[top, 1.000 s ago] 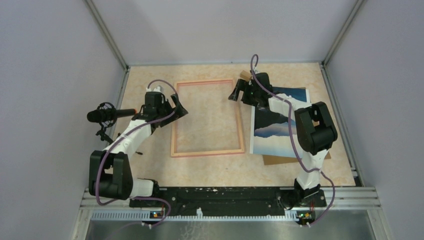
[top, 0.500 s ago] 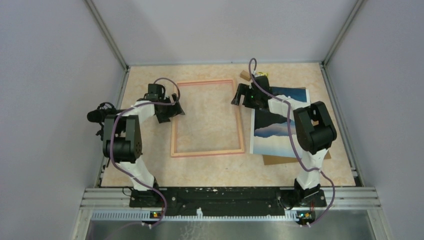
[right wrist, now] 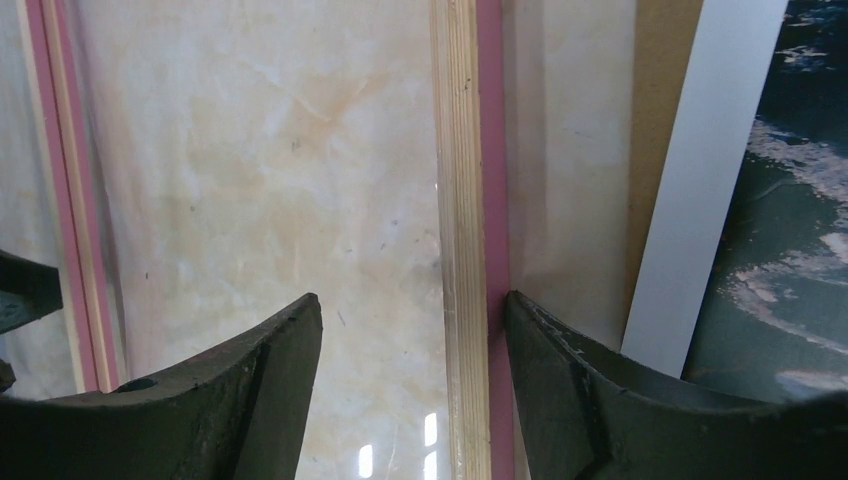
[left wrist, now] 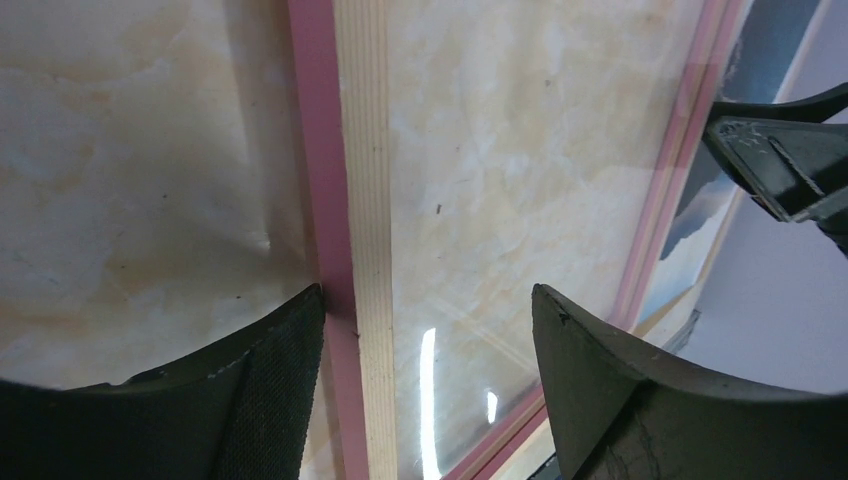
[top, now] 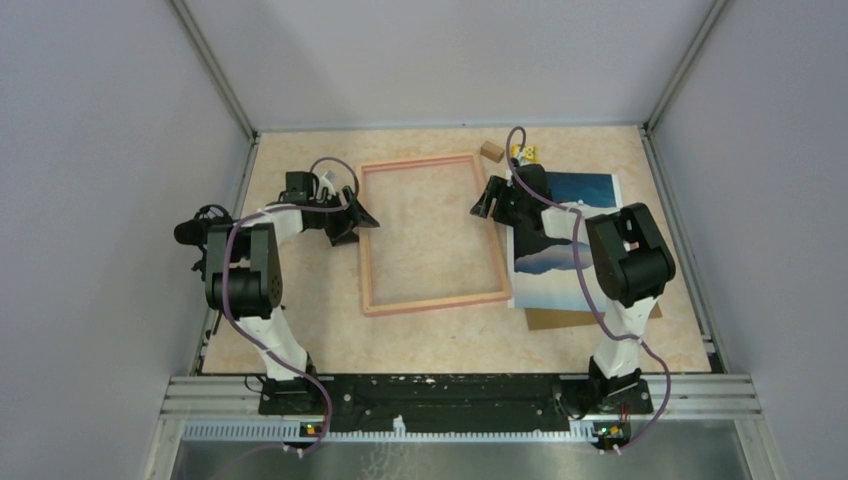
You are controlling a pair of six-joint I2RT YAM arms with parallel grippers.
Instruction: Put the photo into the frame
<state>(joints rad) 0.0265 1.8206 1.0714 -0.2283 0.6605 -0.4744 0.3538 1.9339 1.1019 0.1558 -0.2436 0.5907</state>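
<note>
The pinkish light-wood frame [top: 435, 232] lies flat mid-table, with a shiny clear pane inside. The photo [top: 575, 245] lies face up to its right, dark sky at the far end, partly under the right arm and resting on a brown backing board [top: 560, 318]. My left gripper [top: 358, 216] is open astride the frame's left rail [left wrist: 350, 180], left finger against the rail's outer side. My right gripper [top: 490, 204] is open astride the right rail [right wrist: 465, 180], right finger against its outer side. The photo's white border [right wrist: 700, 170] shows in the right wrist view.
A small brown block [top: 490, 150] and a small yellow-and-white object [top: 523, 154] lie at the back, past the frame's far right corner. Enclosure walls stand on three sides. The right gripper's finger [left wrist: 790, 160] shows in the left wrist view.
</note>
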